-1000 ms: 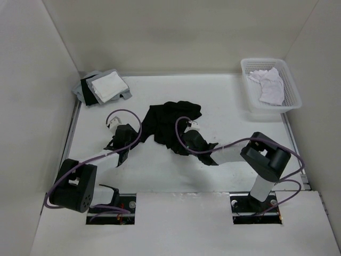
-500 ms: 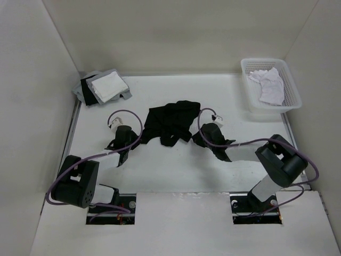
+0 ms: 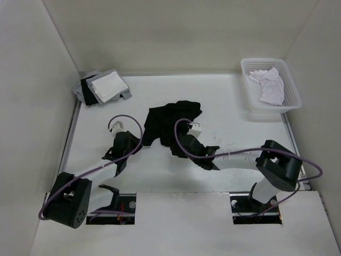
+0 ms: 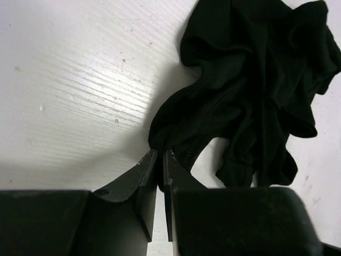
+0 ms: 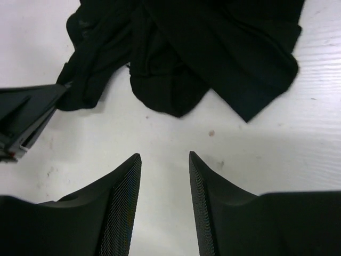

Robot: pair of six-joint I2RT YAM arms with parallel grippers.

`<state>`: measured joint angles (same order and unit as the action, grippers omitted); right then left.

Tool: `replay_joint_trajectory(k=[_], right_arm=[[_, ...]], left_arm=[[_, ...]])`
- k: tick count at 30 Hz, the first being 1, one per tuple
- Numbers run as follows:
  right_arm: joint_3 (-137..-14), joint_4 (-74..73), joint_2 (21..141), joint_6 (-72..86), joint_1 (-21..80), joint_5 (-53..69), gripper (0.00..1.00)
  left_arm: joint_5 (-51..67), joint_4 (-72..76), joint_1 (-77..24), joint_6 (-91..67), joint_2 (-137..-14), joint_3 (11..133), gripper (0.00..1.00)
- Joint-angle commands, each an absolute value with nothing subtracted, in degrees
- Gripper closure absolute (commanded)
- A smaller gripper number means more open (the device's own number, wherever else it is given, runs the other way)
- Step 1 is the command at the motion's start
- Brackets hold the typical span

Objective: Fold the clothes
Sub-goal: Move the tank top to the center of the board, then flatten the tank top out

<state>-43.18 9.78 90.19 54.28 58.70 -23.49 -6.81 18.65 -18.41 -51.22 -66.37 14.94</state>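
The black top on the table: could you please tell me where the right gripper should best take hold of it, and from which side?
Probably the pointed flap of the black top, approached low from the near side. It juts out flat onto the table just ahead of the open right gripper, well away from the end that the left gripper pinches.

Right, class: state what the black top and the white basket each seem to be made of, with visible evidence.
The black top: thin, soft matte fabric; it bunches in limp folds. The white basket: probably moulded plastic; stiff latticed walls.
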Motion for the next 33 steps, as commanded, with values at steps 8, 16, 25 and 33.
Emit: replay_joint_trajectory(k=[8,16,25,33], right_arm=[[-52.1,13.9,104.6,66.0,55.0,-23.2,0.54],[-55.5,15.1,107.8,68.6,52.7,-21.8,0.94],[-49.6,3.2,73.4,54.3,58.3,-27.9,1.0],[-75.0,-18.1,52.8,29.6,76.4,-48.1,1.0]], left_arm=[[-3.6,21.3,-20.1,-51.2,-61.4,13.2,0.93],[-2.8,21.1,-20.7,-52.5,-59.8,12.8,0.93],[-6.7,5.4,-23.8,-52.4,-40.5,26.4,0.96],[-18.9,-4.2,-40.9,-46.9,-33.1,55.7,0.96]])
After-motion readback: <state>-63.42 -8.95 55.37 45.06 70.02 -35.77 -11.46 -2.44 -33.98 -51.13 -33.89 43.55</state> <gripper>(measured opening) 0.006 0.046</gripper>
